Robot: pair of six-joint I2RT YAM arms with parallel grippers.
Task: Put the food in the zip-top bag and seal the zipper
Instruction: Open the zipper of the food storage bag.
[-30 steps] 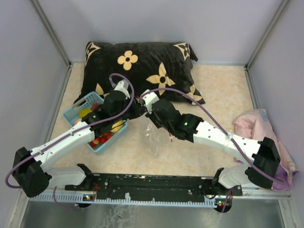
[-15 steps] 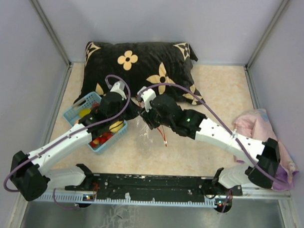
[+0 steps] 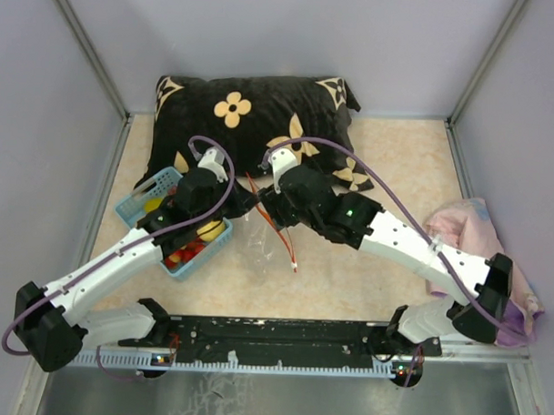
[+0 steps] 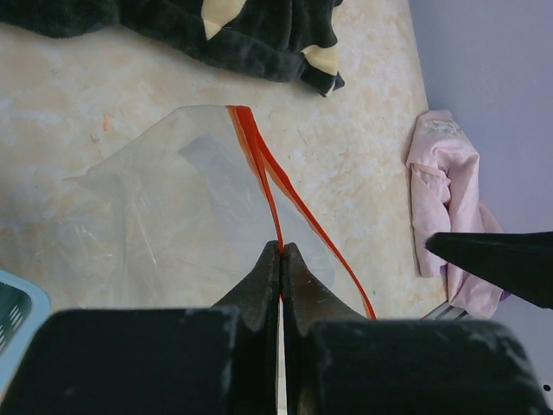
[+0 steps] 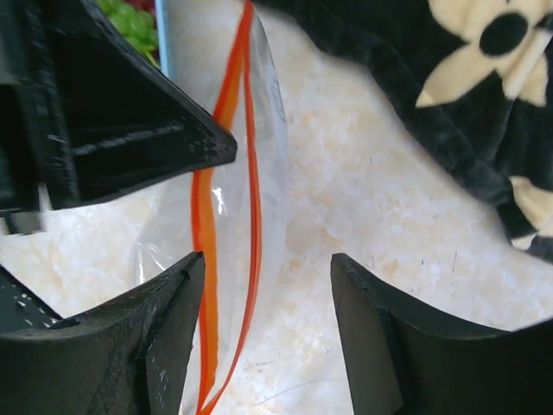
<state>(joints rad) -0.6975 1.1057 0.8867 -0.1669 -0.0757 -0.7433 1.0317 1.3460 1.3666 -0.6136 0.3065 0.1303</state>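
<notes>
Two grippers: just right of the basket (image 3: 166, 178).
Left gripper (image 4: 281, 252): jaws clamped on the zipper (image 4: 259, 164).
Right gripper (image 5: 268, 264): jaws apart, over the bag (image 4: 164, 199).
Bag: beside the basket.
Food (image 3: 186, 252): inside the basket.

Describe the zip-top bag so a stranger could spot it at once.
Start at the black flowered pillow at the back. Just in front of it, right of the light blue basket, the left gripper pinches a clear plastic bag. Its red-orange zipper strip is the giveaway; nothing nearby is see-through.
</notes>
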